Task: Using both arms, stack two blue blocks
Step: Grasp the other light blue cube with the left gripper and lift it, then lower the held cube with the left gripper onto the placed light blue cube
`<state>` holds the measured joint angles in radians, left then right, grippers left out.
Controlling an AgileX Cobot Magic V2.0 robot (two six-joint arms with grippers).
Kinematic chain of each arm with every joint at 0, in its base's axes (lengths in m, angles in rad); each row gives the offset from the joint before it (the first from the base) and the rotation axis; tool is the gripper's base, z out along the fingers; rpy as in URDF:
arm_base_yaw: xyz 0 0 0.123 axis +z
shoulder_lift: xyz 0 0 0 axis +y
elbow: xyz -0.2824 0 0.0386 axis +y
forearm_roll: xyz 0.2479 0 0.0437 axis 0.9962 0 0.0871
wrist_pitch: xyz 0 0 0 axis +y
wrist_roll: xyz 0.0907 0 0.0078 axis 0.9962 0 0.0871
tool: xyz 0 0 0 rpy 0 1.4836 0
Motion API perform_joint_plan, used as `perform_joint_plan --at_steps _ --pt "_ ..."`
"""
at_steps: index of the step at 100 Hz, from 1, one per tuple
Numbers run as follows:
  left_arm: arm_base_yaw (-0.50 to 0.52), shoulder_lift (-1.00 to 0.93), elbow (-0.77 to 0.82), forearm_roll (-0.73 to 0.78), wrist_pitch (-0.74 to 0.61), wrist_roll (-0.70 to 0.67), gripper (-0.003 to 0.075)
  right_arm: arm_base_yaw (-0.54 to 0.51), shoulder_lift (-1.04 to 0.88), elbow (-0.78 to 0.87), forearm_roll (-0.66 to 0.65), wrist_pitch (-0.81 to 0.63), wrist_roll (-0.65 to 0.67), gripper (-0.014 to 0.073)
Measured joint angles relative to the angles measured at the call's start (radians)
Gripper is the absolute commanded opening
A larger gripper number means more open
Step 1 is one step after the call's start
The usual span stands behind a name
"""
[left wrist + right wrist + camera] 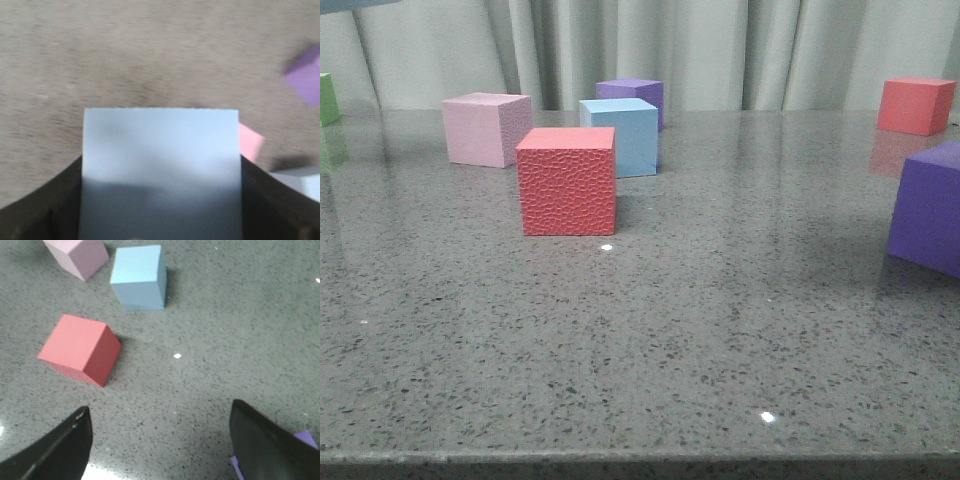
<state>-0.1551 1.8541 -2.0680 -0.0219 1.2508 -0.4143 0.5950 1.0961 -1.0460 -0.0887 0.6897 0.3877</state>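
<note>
In the left wrist view a smooth sky-blue block point(160, 145) fills the space between my left gripper's point(160, 172) two dark fingers, which are shut on it above the table. The other blue block point(625, 135) stands on the table just behind the red pebbled cube point(567, 182); it also shows in the right wrist view as the blue block point(139, 277). My right gripper point(160, 407) hovers open over bare table, well short of that block, with nothing between its fingers. Neither gripper shows in the front view.
A pink cube point(485, 128) stands left of the table's blue block, with a purple cube point(635, 95) behind it. A larger-looking purple cube point(930, 205) sits at the right edge, a red cube point(915, 105) far right and a green one point(328, 98) far left.
</note>
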Motion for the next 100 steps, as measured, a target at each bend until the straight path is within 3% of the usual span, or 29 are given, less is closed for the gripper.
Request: perform_joint_plan --at_steps 21,56,100 --pt "-0.169 0.003 -0.009 0.041 -0.024 -0.154 0.0316 -0.008 -0.039 0.040 -0.081 0.002 0.044 0.0568" --pt "-0.359 0.085 -0.014 0.078 -0.109 -0.329 0.0316 -0.008 -0.132 0.041 -0.279 0.047 0.129 0.0568" --pt "-0.426 0.161 -0.014 0.082 -0.166 -0.394 0.0316 -0.008 -0.200 0.041 -0.298 0.073 0.136 0.0568"
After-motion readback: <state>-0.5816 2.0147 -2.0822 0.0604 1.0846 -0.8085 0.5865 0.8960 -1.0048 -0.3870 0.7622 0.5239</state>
